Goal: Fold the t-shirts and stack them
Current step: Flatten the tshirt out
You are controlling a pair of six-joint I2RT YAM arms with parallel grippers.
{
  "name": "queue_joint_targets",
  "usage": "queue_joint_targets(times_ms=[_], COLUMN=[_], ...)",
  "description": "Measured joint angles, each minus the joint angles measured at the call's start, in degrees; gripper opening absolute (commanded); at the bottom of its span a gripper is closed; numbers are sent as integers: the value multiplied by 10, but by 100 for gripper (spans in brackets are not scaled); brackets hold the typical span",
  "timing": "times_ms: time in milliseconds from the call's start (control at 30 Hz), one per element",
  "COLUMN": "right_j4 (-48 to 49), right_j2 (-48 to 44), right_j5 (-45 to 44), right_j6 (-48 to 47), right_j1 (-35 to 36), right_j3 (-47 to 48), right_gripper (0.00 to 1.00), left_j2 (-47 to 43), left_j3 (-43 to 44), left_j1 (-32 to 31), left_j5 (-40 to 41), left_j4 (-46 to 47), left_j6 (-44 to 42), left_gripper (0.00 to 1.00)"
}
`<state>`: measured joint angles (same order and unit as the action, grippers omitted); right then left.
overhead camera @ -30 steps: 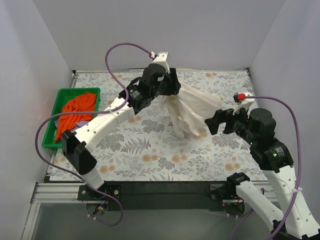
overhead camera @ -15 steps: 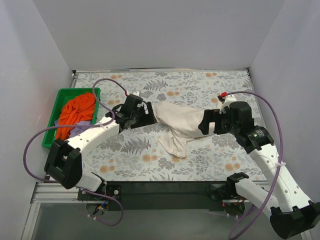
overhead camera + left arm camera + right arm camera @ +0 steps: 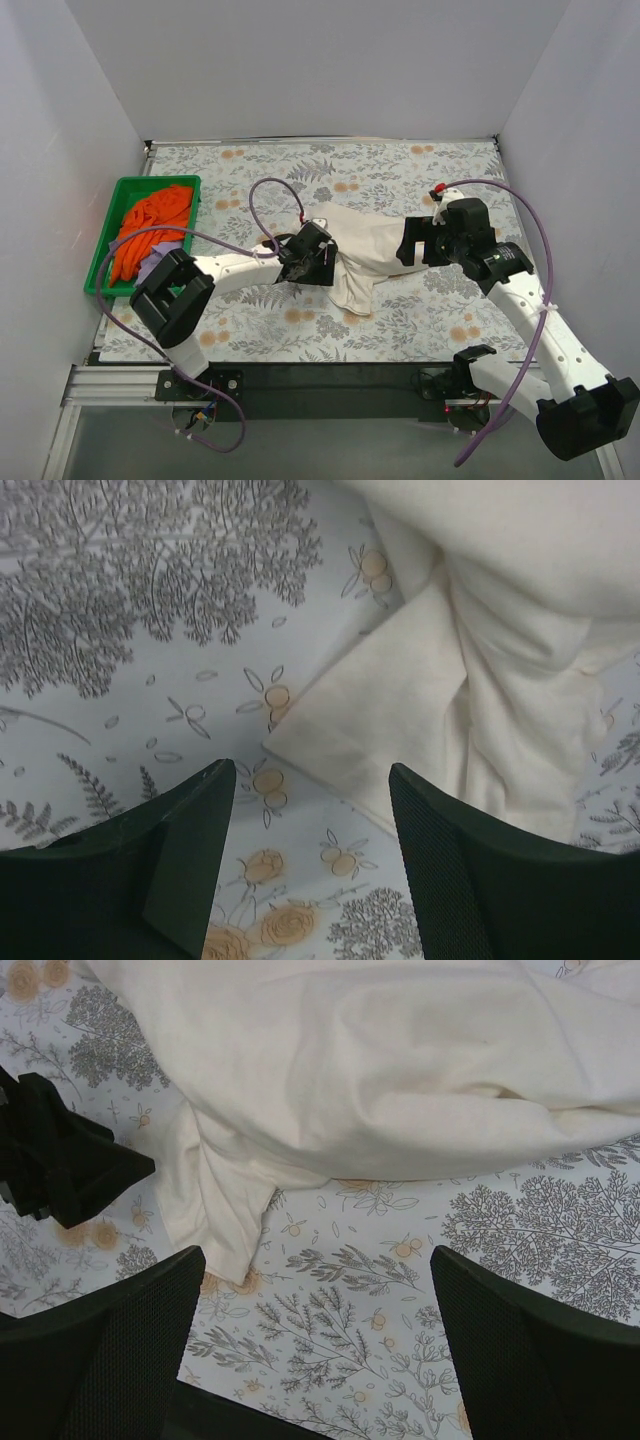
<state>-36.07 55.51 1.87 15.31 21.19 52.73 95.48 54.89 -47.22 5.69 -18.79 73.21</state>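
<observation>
The cream t-shirt (image 3: 365, 245) lies rumpled on the flowered table mat, with a folded flap hanging toward the near edge. My left gripper (image 3: 328, 262) is open and empty at the shirt's left edge; in the left wrist view (image 3: 312, 775) its jaws straddle bare mat just below a corner of the cream shirt (image 3: 480, 650). My right gripper (image 3: 407, 246) is open and empty at the shirt's right end; in the right wrist view (image 3: 315, 1265) it hovers above the mat beside the cream shirt (image 3: 380, 1070). The orange t-shirt (image 3: 150, 225) and the lavender t-shirt (image 3: 150, 268) lie in the tray.
The green plastic tray (image 3: 105, 250) stands at the table's left edge. White walls close in the left, back and right sides. The left gripper body (image 3: 55, 1160) shows at the left of the right wrist view.
The cream shirt, held up by the left gripper before, now lies on the mat. The left gripper has let go and opened. The left arm drew in toward the middle.
</observation>
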Motion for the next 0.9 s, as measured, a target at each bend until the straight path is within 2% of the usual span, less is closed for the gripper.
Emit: queue_joint_targets(times_ms=[133, 567, 700, 867, 900], right_j4=[1, 2, 3, 3, 4], right_j2=[-1, -24, -28, -27, -25], right_j5=[-4, -24, -35, -54, -58], right_j6=[0, 0, 0, 4, 5], right_j1=[0, 0, 0, 0, 0], right_j3=[-1, -21, -29, -39, -39], right_gripper=[84, 85, 85, 82, 82], left_j2=[33, 77, 93, 97, 96], left_j3=[36, 54, 66, 64, 61], left_j1=[-1, -47, -55, -55, -54], left_j5=[24, 70, 92, 100, 101], left_j4=[14, 37, 45, 59, 62], left_j6=[-46, -122, -133, -126, -124], left_gripper=[58, 58, 44, 0, 0])
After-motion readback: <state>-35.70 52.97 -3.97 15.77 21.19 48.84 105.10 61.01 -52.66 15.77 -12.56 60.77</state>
